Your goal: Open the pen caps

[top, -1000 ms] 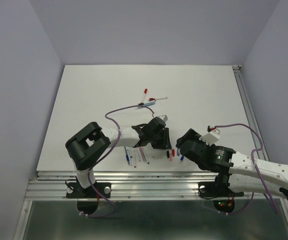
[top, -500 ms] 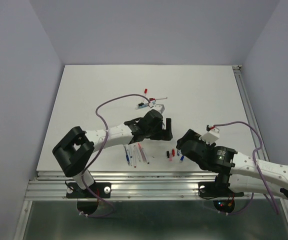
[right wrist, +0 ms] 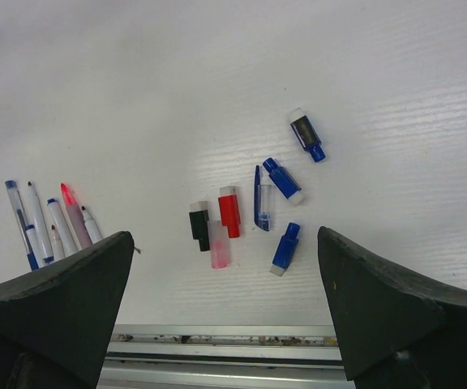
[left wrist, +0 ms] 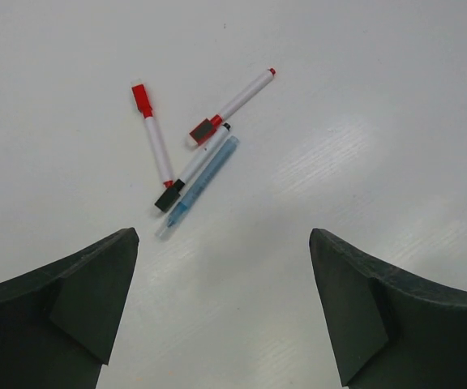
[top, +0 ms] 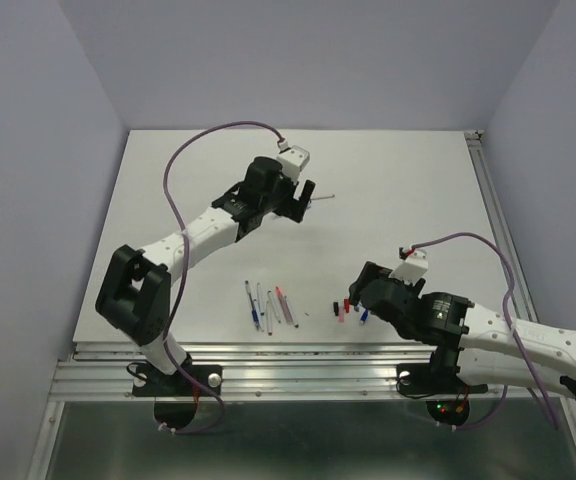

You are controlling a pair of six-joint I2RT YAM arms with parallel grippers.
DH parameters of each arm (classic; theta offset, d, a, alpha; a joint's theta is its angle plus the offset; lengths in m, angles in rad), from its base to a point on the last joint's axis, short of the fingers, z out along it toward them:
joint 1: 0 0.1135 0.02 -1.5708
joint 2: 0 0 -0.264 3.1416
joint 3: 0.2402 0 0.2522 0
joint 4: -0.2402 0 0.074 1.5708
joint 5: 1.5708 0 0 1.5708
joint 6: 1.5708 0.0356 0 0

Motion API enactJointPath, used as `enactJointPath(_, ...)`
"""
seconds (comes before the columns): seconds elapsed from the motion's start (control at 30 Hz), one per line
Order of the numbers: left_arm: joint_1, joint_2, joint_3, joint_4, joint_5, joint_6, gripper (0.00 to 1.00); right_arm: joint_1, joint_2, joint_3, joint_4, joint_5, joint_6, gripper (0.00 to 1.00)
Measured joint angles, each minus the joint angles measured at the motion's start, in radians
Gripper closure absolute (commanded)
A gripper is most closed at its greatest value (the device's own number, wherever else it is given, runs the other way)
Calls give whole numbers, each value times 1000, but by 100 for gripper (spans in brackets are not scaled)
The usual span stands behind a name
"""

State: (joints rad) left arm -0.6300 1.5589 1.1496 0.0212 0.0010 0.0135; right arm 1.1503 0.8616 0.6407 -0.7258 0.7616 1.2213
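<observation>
The left end effector (left wrist: pixel 221 237) hangs with its jaws spread wide and nothing between them, above a crossed heap of 4 pens (left wrist: pixel 156 146) on the far middle of the desk (left wrist: pixel 363 97). At least 3 of these look capped, with a red cap (left wrist: pixel 142 99), a black cap (left wrist: pixel 169 197) and a red-and-black cap (left wrist: pixel 205 130). The black-capped barrel lies touching the light blue pen (left wrist: pixel 201 185), so closing there could pinch 2 barrels at once, or a finger could nudge the heap and send pens rolling.

The right end effector (right wrist: pixel 224 237), equally wide and empty, hovers over the loose pen caps (right wrist: pixel 229 212) near the desk's near edge, right of the uncapped pens (right wrist: pixel 55 227). A low pass there could scatter these light pieces or push 1 onto the rail (right wrist: pixel 217 340).
</observation>
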Motion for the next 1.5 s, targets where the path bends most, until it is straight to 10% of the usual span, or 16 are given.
enactJointPath(0.5, 77, 491, 463, -180, 168, 233, 24, 0, -19, 0, 63, -36, -90, 0)
enactJointPath(1.5, 161, 706, 760, -283, 147, 144, 42, 0, 5, 0, 79, -35, -108, 0)
